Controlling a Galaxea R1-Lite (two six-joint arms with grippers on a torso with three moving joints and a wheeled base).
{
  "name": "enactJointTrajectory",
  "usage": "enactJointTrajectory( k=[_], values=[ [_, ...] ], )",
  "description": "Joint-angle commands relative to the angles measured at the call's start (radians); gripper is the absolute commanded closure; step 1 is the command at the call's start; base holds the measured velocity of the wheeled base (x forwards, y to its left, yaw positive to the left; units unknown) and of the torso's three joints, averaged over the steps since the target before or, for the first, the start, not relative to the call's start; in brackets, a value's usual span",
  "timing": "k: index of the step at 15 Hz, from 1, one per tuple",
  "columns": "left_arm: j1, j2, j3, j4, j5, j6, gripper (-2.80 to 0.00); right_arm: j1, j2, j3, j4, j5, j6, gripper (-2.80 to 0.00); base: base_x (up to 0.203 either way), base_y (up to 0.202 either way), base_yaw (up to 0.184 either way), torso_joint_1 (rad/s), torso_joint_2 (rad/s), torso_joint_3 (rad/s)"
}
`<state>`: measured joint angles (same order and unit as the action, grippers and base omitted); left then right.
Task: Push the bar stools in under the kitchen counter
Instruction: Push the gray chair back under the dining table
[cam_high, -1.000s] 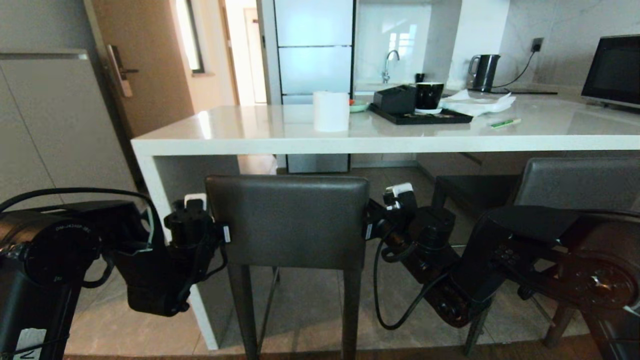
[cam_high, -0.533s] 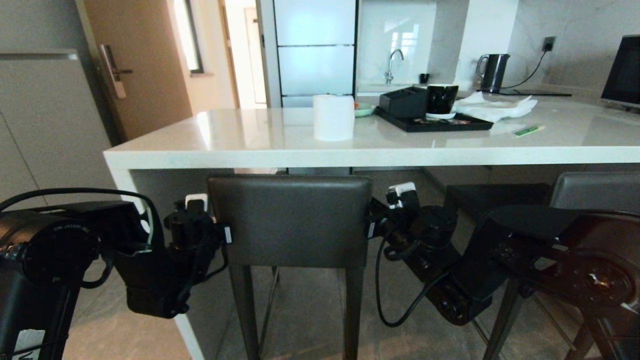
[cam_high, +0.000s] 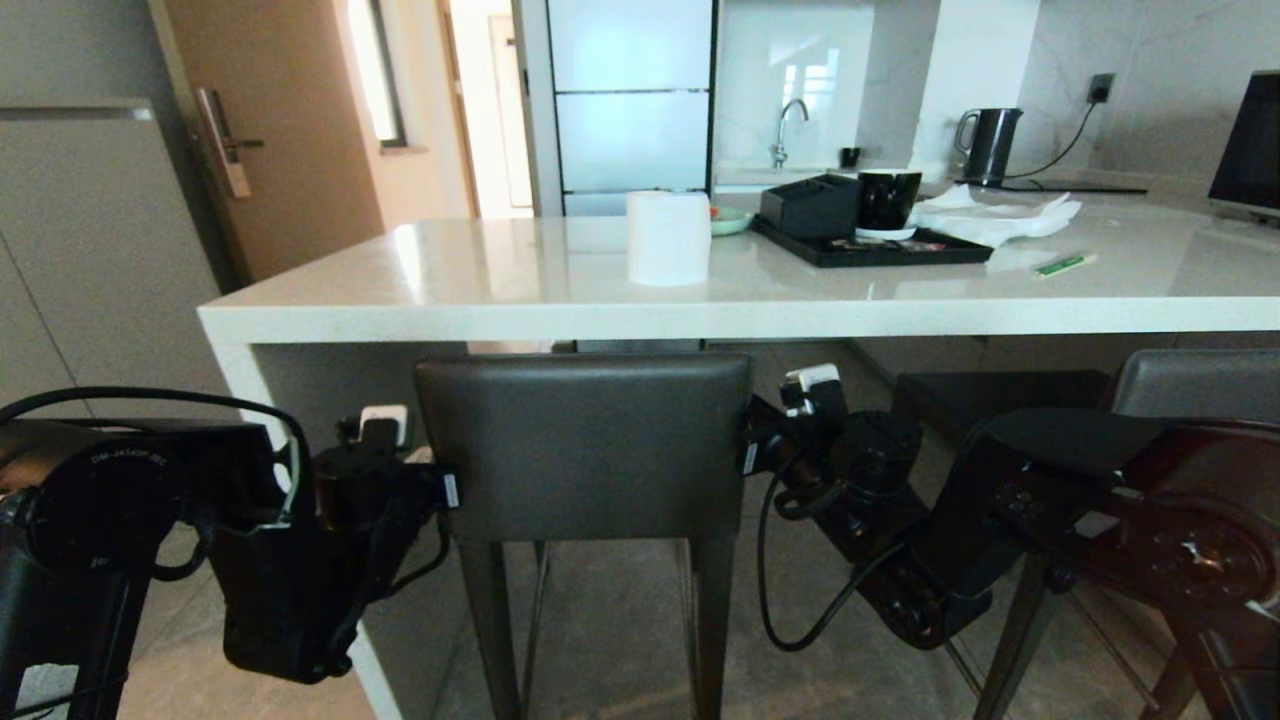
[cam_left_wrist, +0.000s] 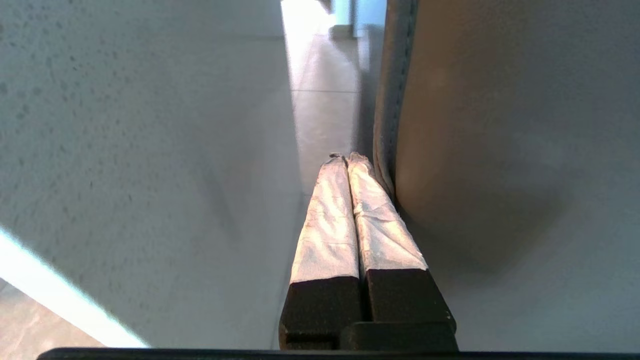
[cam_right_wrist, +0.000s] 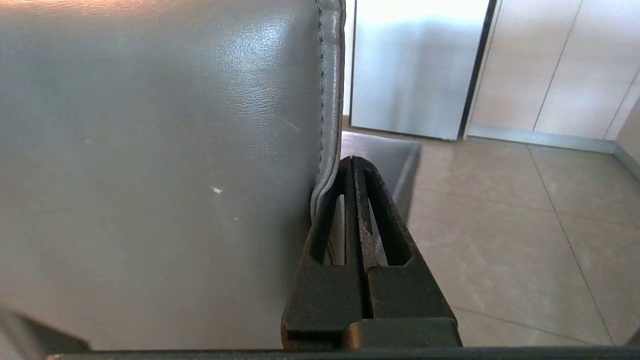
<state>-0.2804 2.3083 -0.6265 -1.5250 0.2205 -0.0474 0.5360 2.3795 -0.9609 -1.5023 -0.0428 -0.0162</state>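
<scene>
From the head camera I see the near stool (cam_high: 585, 445) at six o'clock, its grey backrest just below the counter (cam_high: 640, 300) edge, with my left gripper (cam_high: 440, 490) at nine o'clock of the backrest and my right gripper (cam_high: 745, 458) at three o'clock, each at a side edge. A second stool (cam_high: 1190, 385) sits at three o'clock, its seat under the counter. The left wrist camera shows the taped fingers (cam_left_wrist: 325, 220) pressed together, empty, lying along the backrest seam (cam_left_wrist: 387, 125) beside the grey panel (cam_left_wrist: 140, 150). The right wrist camera shows that gripper's fingers (cam_right_wrist: 377, 225) pressed together too, against the backrest's stitched edge (cam_right_wrist: 327, 100).
</scene>
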Motion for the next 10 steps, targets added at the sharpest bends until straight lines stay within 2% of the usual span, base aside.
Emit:
enactJointTrajectory(
  k=[1, 6, 10],
  values=[
    [-0.003, -0.025, 0.073, -0.004, -0.005, 0.002, 0.0, -0.004, -0.02, 0.022, -0.005, -0.015, 0.0, 0.0, 0.0, 0.0, 0.0, 0.0, 0.0, 0.0],
    [0.01, -0.118, 0.13, -0.005, -0.006, 0.003, 0.0, -0.03, -0.098, 0.117, -0.02, -0.044, 0.011, 0.0, 0.0, 0.0, 0.0, 0.0, 0.0, 0.0],
    [0.048, -0.142, 0.142, -0.005, -0.003, 0.003, 0.0, -0.065, -0.162, 0.176, -0.022, -0.045, 0.012, 0.0, 0.0, 0.0, 0.0, 0.0, 0.0, 0.0]
  ],
)
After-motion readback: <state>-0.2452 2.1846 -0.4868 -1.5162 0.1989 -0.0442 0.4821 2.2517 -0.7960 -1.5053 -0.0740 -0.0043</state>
